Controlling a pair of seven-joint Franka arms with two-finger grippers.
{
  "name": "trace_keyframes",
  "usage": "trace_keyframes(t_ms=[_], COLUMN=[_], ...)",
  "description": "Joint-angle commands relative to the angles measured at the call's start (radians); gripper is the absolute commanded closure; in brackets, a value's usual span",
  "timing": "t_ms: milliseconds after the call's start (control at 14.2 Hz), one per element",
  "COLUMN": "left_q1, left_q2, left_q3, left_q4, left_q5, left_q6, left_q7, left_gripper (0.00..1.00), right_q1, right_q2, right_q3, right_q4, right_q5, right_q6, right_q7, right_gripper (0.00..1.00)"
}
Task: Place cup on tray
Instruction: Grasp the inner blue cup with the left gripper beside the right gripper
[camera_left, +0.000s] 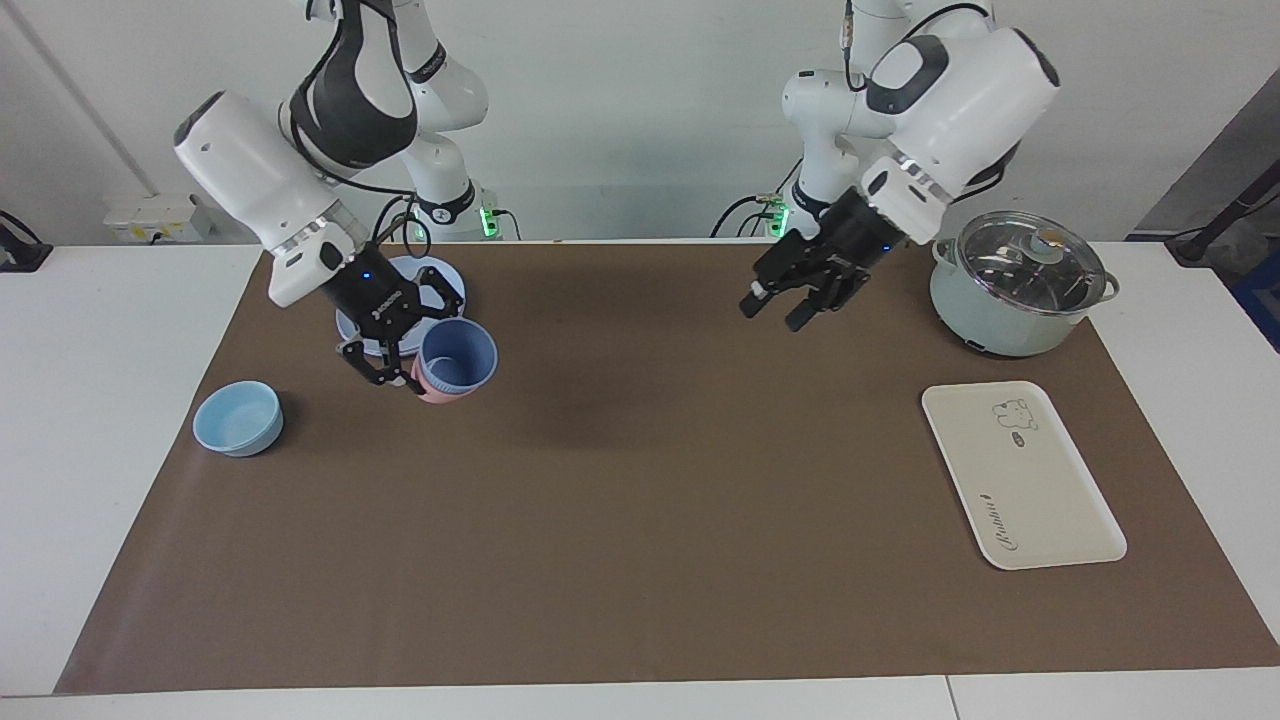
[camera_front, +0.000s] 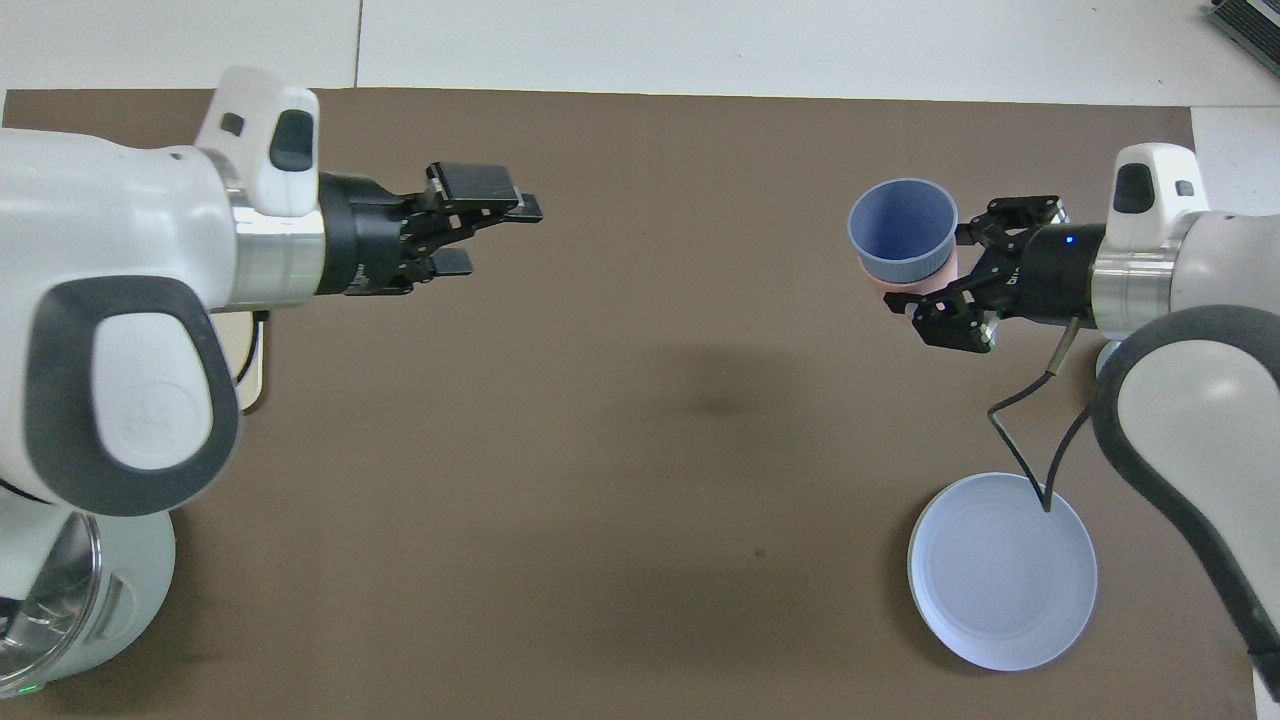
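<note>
Partly hidden pink tumbler, cup nested

The white desk carries a brown mat. On it: pot upper right, tray right, bowl left, plate upper left.

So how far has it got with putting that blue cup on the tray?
Early on. The right gripper is at the cup, fingers either side of it, at the right arm's end of the table. The cup is nested in a pink cup; it's lifted off the table. The tray lies bare at the other end, so the whole carry remains. The left gripper is moving in the air.
</note>
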Motion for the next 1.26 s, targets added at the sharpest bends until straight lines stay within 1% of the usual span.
trace_keyframes(t_ms=[0, 70, 281, 562, 703, 773, 914, 1054, 1124, 1195], left_q1=[-0.120, -0.159, -0.220, -0.256, -0.270, -0.271, -0.274, -0.274, -0.276, -0.282], left_q2=[0.062, 0.080, 0.103, 0.106, 0.126, 0.134, 0.148, 0.151, 0.151, 0.148], left_q3=[0.018, 0.018, 0.018, 0.019, 0.019, 0.019, 0.019, 0.019, 0.019, 0.019], left_q4=[0.036, 0.047, 0.083, 0.064, 0.063, 0.061, 0.055, 0.053, 0.046, 0.035], left_q5=[-0.027, -0.027, -0.022, -0.001, 0.048, 0.061, 0.064, 0.064, 0.064, 0.064], left_q6=[0.129, 0.184, 0.209, 0.195, 0.191, 0.194, 0.200, 0.203, 0.204, 0.204], left_q7=[-0.087, -0.113, -0.141, -0.121, -0.118, -0.117, -0.117, -0.112, -0.112, -0.112], left_gripper=[0.14, 0.18, 0.25, 0.26, 0.27, 0.29, 0.45, 0.55, 0.62, 0.74], right_q1=[0.070, 0.095, 0.152, 0.158, 0.158, 0.158, 0.158, 0.158, 0.158, 0.158], right_q2=[0.004, 0.002, -0.004, -0.006, -0.006, -0.006, -0.006, -0.006, -0.006, -0.006], right_q3=[-0.002, 0.000, 0.000, 0.000, 0.000, 0.000, 0.000, 0.000, 0.000, 0.000], right_q4=[0.013, 0.015, 0.012, 0.012, 0.012, 0.012, 0.012, 0.012, 0.012, 0.012], right_q5=[-0.061, -0.096, -0.186, -0.233, -0.240, -0.240, -0.240, -0.240, -0.240, -0.240], right_q6=[-0.007, -0.010, -0.016, -0.010, -0.006, -0.006, -0.006, -0.004, -0.004, -0.006], right_q7=[0.095, 0.108, 0.108, 0.108, 0.109, 0.109, 0.109, 0.109, 0.109, 0.109], right_gripper=[1.00, 1.00, 1.00, 1.00, 1.00, 1.00, 1.00, 1.00, 1.00, 1.00])
